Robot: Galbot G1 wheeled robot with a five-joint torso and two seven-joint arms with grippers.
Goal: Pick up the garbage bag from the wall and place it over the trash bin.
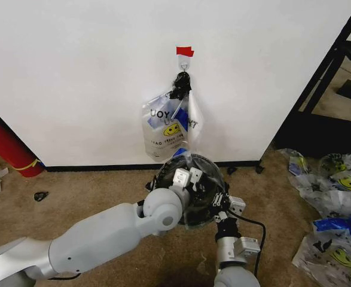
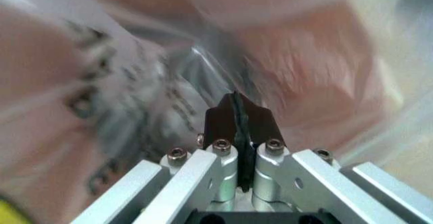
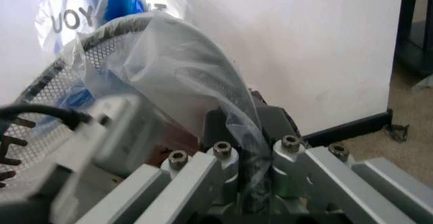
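Note:
The trash bin (image 1: 213,174), a round black mesh bin, stands on the carpet at the foot of the wall (image 1: 73,72). The see-through garbage bag (image 1: 192,160) lies draped over its top. My left gripper (image 1: 187,177) is inside the bin's mouth. In the left wrist view it (image 2: 238,113) is shut on a fold of the thin film (image 2: 135,92). My right gripper (image 1: 225,209) sits at the bin's right side. In the right wrist view it (image 3: 248,133) is shut on the bag's plastic (image 3: 182,62), with the mesh bin (image 3: 64,79) close beside it.
A bunch of printed bags (image 1: 168,128) hangs from a hook (image 1: 184,64) under red tape (image 1: 185,51). A red cylinder (image 1: 6,146) leans at the left. Loose bags (image 1: 336,197) lie on the carpet at the right, below a black frame (image 1: 327,72).

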